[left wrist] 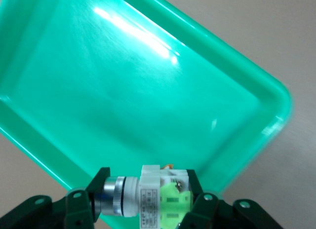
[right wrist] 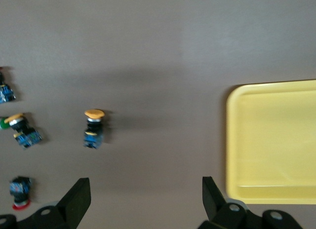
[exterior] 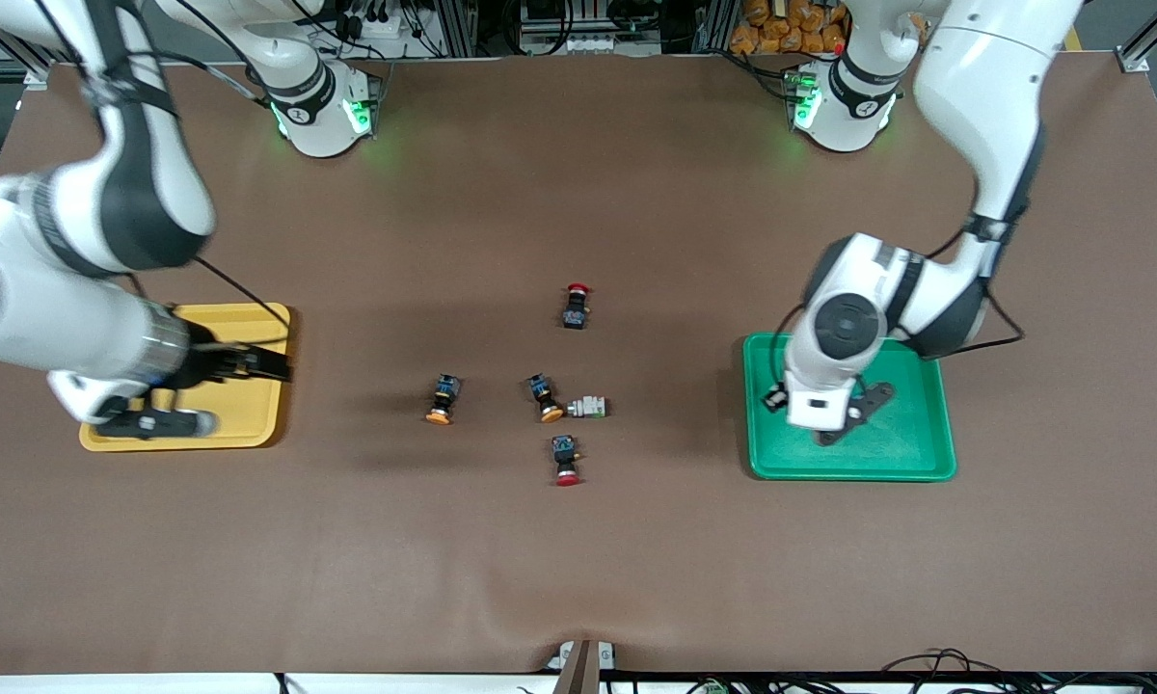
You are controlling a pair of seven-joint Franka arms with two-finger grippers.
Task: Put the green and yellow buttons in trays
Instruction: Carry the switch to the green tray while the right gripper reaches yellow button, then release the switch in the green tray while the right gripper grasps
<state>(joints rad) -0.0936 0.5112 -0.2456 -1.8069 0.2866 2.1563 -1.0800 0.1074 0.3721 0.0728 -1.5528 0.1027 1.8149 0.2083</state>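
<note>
My left gripper (exterior: 850,414) hangs over the green tray (exterior: 911,453) and is shut on a green button (left wrist: 148,198) with a white and silver body, held crosswise between the fingers (left wrist: 100,183). My right gripper (right wrist: 145,195) is open and holds nothing, over the edge of the yellow tray (exterior: 241,419) that faces the table's middle. Two yellow buttons (exterior: 442,398) (exterior: 544,397) lie on their sides mid-table. A second green button (exterior: 588,407) touches one of them.
Two red-capped switches lie on the brown mat, one (exterior: 576,306) farther from the front camera than the yellow ones, one (exterior: 566,459) nearer. Both trays have nothing in them. The arms' bases stand at the table's back edge.
</note>
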